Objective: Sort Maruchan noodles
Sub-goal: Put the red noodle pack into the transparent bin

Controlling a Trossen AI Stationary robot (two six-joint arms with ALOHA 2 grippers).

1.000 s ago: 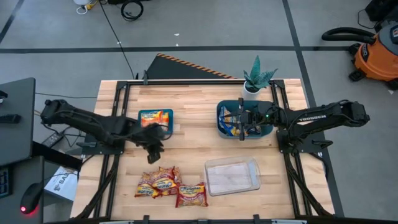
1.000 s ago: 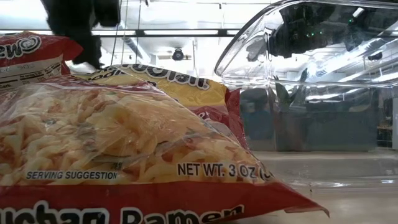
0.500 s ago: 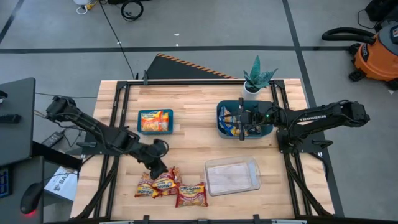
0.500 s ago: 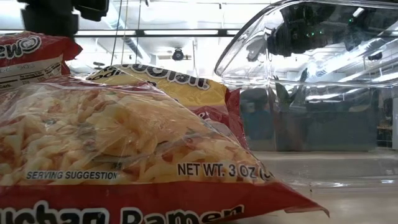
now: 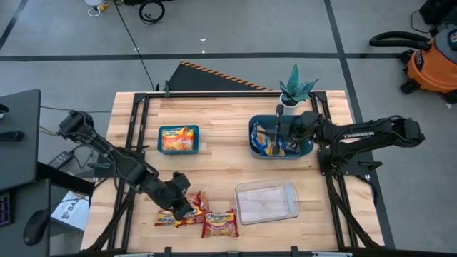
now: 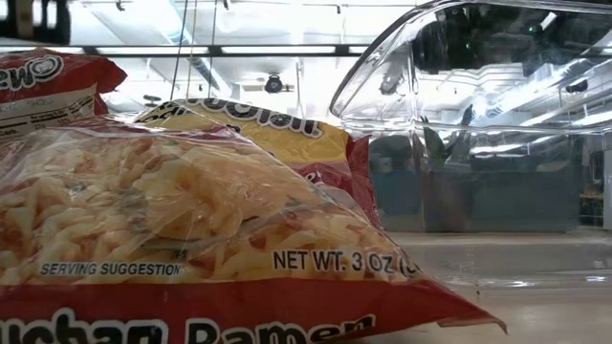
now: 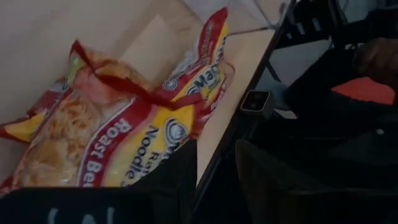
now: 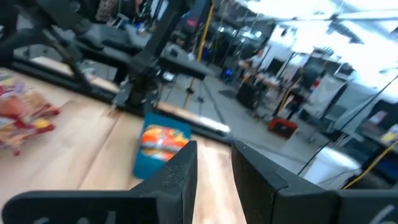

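Note:
Three red-and-yellow Maruchan packets [image 5: 203, 214] lie flat in a bunch near the table's near edge, left of centre. They fill the low view [image 6: 191, 220] and the left wrist view [image 7: 112, 130]. My left gripper [image 5: 180, 207] is well above the leftmost packet, open [image 7: 217, 186], with its fingers above that packet's edge. Orange packets lie in the left teal bin [image 5: 178, 139] and blue-and-yellow ones in the right teal bin [image 5: 271, 139]. My right gripper [image 5: 278, 130] hovers open [image 8: 214, 165] above the right bin, holding nothing. My left gripper comes at the leftmost red-and-yellow packet from above, slanting from the table's left. One finger [image 7: 177, 186] overlaps the packet's edge [image 7: 155, 168] in the wrist view. It does not touch the packet.
A clear plastic container [image 5: 266, 201] sits right of the packets near the near edge and looms in the low view [image 6: 478, 124]. A potted plant [image 5: 294, 89] stands at the far edge behind the right bin. Bare wood lies between the bins and the packets.
My left gripper has travelled from beside the left teal bin toward the table's near edge and over the bunch of red-and-yellow packets. My right gripper has risen a little over the right bin. The packets have stayed where they were.

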